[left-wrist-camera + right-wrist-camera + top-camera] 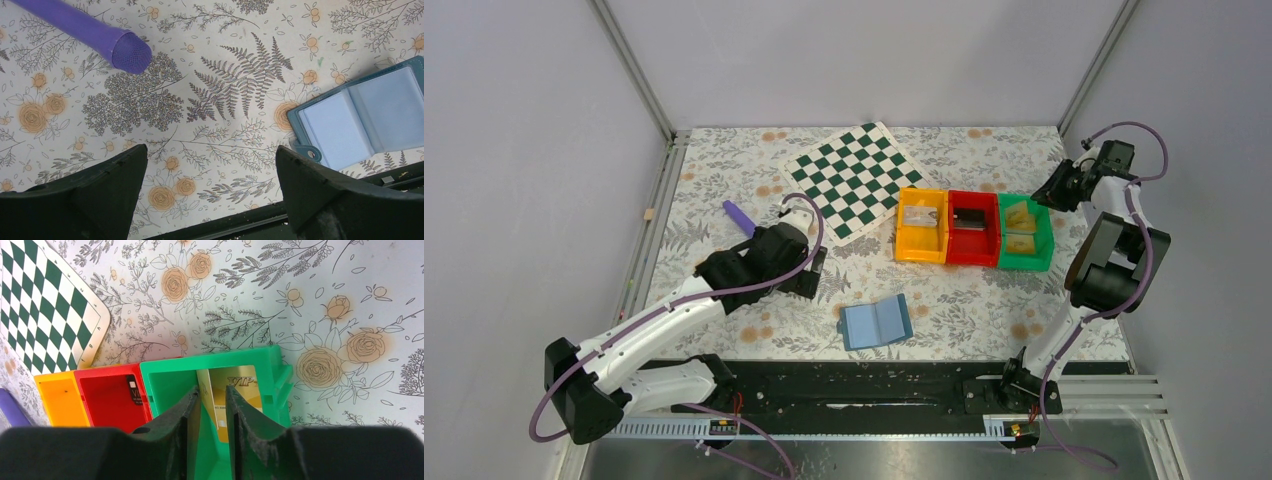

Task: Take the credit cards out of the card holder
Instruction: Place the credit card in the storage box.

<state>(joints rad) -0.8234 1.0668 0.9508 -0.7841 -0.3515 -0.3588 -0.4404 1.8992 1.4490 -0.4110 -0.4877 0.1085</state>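
Observation:
The blue card holder (876, 321) lies open on the table near the front edge, its pale inner panels up; no card shows in it. It also shows in the left wrist view (365, 117). My left gripper (809, 270) is open and empty above the cloth (211, 150), left of the holder. Three yellow-gold credit cards (1021, 228) lie in the green bin (1046, 245). My right gripper (1052, 190) hovers just right of that bin, jaws slightly apart (212, 389), holding nothing. One gold card (242, 390) lies flat; another (206, 390) leans on edge.
A red bin (972, 250) holds a black card (134, 389); an orange bin (921, 248) holds a silvery card (919, 215). A green-white chequered board (854, 178) lies behind the bins. A purple microphone (85, 30) lies at the left (738, 217).

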